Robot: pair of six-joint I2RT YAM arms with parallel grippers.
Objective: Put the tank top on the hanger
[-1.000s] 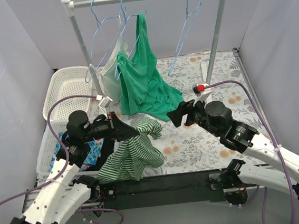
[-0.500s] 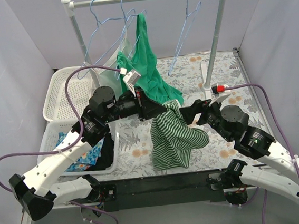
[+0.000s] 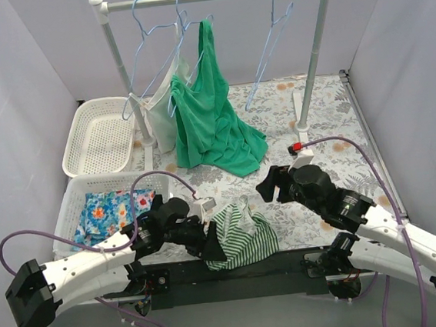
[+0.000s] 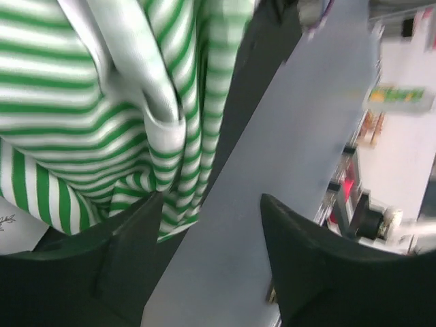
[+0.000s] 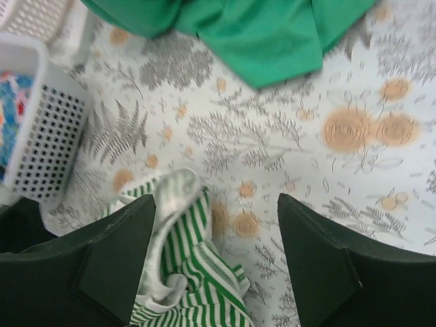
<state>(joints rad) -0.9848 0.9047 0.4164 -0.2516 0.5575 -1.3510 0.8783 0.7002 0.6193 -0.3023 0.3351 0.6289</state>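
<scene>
Top external: one tank top [image 3: 244, 237], two baskets [image 3: 104, 140] (both white).

Hiding the lower left part of the tank top [image 3: 249, 232] behind the left gripper [image 3: 213, 248], bottom centre of the top view. Running off the upper and left edges at the left wrist, with everything at right blurring. Being cropped along the right wrist view's bottom edge.

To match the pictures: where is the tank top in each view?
Top external: tank top, bottom centre, heaped.
Left wrist: tank top, upper left.
Right wrist: tank top, bottom, left of centre.
Shared landmark: the floral mat under it (a sliver in left wrist).
</scene>
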